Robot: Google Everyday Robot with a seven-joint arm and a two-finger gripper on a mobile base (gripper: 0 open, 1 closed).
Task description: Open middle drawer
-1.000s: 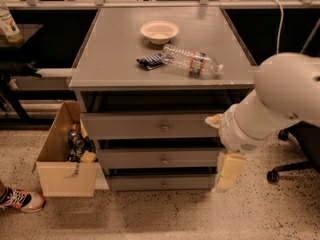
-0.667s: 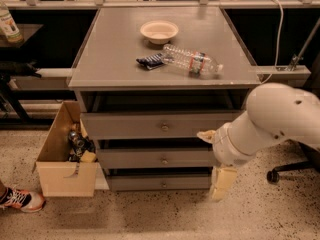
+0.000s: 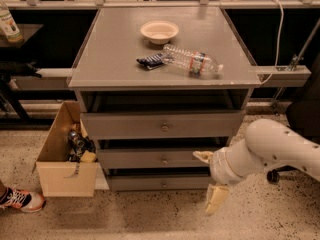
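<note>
Gripper [image 3: 210, 179] low at right front corner of drawer unit [image 3: 235, 101], released, fingers [image 3: 216, 200] splayed wide, grasping nothing. Middle drawer [image 3: 130, 159] immediately left of gripper, upper fingertip close to right end of its front panel, contact not discernible; knob [image 3: 164, 160] farther left. Up and left of gripper, on counter [image 3: 110, 59]: bowl [image 3: 159, 31], plastic bottle [image 3: 192, 61] lying flat, dark packet [image 3: 150, 60] just beside it. Far left, at floor level: cardboard box [image 3: 60, 176].

arm [image 3: 280, 144]: white, rounded, dark dots | hand [image 3: 210, 178]: cream fingers [image 3: 216, 200], by middle drawer [image 3: 145, 159]
</note>
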